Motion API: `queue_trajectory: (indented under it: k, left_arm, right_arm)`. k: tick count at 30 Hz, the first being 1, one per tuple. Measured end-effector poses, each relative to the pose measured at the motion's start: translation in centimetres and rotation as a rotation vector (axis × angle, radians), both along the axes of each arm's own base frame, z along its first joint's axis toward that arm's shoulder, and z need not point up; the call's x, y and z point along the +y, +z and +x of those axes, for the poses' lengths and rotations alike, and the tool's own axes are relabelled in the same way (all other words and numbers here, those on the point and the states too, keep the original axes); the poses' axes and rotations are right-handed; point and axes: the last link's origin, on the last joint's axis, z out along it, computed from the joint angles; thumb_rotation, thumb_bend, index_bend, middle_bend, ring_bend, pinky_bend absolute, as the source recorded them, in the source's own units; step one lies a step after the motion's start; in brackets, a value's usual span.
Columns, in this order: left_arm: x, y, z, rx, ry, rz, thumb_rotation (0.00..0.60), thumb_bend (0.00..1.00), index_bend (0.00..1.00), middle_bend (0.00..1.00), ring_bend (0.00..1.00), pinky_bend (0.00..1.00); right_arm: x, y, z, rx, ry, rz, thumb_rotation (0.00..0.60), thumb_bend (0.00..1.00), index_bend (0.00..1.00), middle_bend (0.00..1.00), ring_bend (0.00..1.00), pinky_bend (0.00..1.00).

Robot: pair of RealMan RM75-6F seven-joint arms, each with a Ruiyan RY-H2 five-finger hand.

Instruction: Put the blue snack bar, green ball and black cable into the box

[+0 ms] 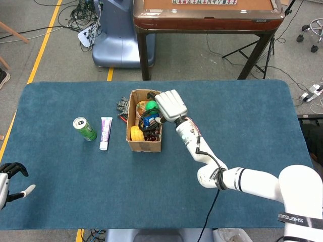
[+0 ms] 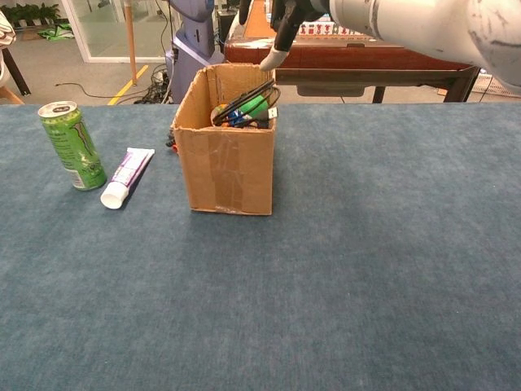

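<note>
The open cardboard box (image 1: 144, 145) (image 2: 227, 167) stands left of centre on the blue table. Inside it the black cable (image 1: 147, 119) (image 2: 249, 97) lies coiled on top of the contents. The green ball (image 1: 152, 105) (image 2: 257, 106) sits at the far side, with the blue snack bar (image 1: 151, 122) (image 2: 236, 119) beside it. My right hand (image 1: 171, 105) (image 2: 282, 24) hovers just above the box's far right corner and holds nothing; its fingers point roughly level. My left hand (image 1: 11, 174) hangs off the table's near left corner, empty, fingers apart.
A green can (image 1: 84, 128) (image 2: 72, 144) and a white-and-purple tube (image 1: 105, 132) (image 2: 125, 176) lie left of the box. Small dark items (image 1: 122, 105) sit against its left side. The box also holds a yellow object (image 1: 137, 133). A wooden table (image 1: 207, 15) stands beyond the far edge.
</note>
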Motion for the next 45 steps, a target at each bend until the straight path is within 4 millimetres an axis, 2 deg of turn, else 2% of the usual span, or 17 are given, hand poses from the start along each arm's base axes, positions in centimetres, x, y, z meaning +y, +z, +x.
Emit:
queue_trajectory:
  k: [6,12,16,23,25,27,30,33,35,38,39,41,45]
  left_arm:
    - [0.1,0.1,-0.2,0.001,0.009,0.003,0.600,0.08,0.56,0.46,0.37,0.68]
    - [0.2,-0.3,-0.2,0.017,0.014,-0.001,0.600,0.08,0.56,0.46,0.37,0.68]
    - [0.2,-0.6,0.0,0.030,0.009,-0.005,0.600,0.08,0.56,0.46,0.37,0.68]
    - [0.2,-0.6,0.0,0.031,0.002,0.001,0.600,0.08,0.55,0.46,0.37,0.68]
    - [0.3,-0.7,0.0,0.034,0.001,-0.001,0.600,0.08,0.54,0.46,0.37,0.68]
    - [0.3,-0.8,0.0,0.033,-0.005,-0.001,0.600,0.08,0.54,0.47,0.37,0.68]
    - [0.4,-1.0,0.1,0.031,-0.020,0.001,0.600,0.08,0.52,0.48,0.38,0.68]
    - [0.4,-1.1,0.2,0.030,-0.031,0.005,0.600,0.08,0.48,0.48,0.38,0.68]
    - [0.4,-1.1,0.2,0.029,-0.035,0.010,0.600,0.08,0.45,0.48,0.38,0.68]
    - [0.4,-1.1,0.1,0.026,-0.042,0.022,0.600,0.08,0.42,0.47,0.38,0.64]
    - [0.4,-1.1,0.1,0.026,-0.044,0.026,0.600,0.08,0.42,0.47,0.38,0.63]
    - [0.5,-1.1,0.1,0.024,-0.045,0.032,0.600,0.08,0.42,0.46,0.38,0.61]
    - [0.5,-1.2,-0.1,0.028,-0.033,0.031,0.600,0.08,0.42,0.46,0.38,0.60]
  right_arm:
    - [0.9,3.2,-2.2,-0.023,-0.016,-0.077,0.600,0.00,0.45,1.00,1.00,1.00]
    - [3.0,7.7,-5.8,0.046,-0.038,-0.190,0.600,0.00,0.54,1.00,0.98,1.00]
    - [5.0,10.3,-9.6,0.134,-0.069,-0.300,0.600,0.00,0.54,1.00,0.96,1.00]
    - [9.7,12.8,-16.7,0.209,-0.169,-0.392,0.600,0.00,0.54,1.00,0.89,1.00]
    - [11.3,13.1,-18.6,0.225,-0.194,-0.402,0.600,0.00,0.54,0.96,0.85,0.99]
    - [12.6,13.2,-20.0,0.239,-0.211,-0.407,0.600,0.00,0.54,0.85,0.75,0.97]
    - [14.7,13.1,-21.9,0.267,-0.230,-0.412,0.600,0.00,0.54,0.68,0.61,0.92]
    - [16.5,13.1,-23.7,0.296,-0.265,-0.435,0.600,0.00,0.51,0.53,0.53,0.84]
    - [17.7,13.1,-24.9,0.308,-0.295,-0.455,0.600,0.00,0.48,0.44,0.44,0.70]
    - [19.1,13.1,-26.2,0.299,-0.315,-0.473,0.600,0.00,0.47,0.39,0.35,0.48]
    - [19.4,13.1,-26.5,0.291,-0.315,-0.480,0.600,0.00,0.47,0.38,0.34,0.43]
    - [20.3,13.2,-27.5,0.271,-0.317,-0.500,0.600,0.00,0.47,0.38,0.33,0.39]
    - [22.1,13.4,-29.4,0.235,-0.326,-0.533,0.600,0.00,0.47,0.38,0.33,0.38]
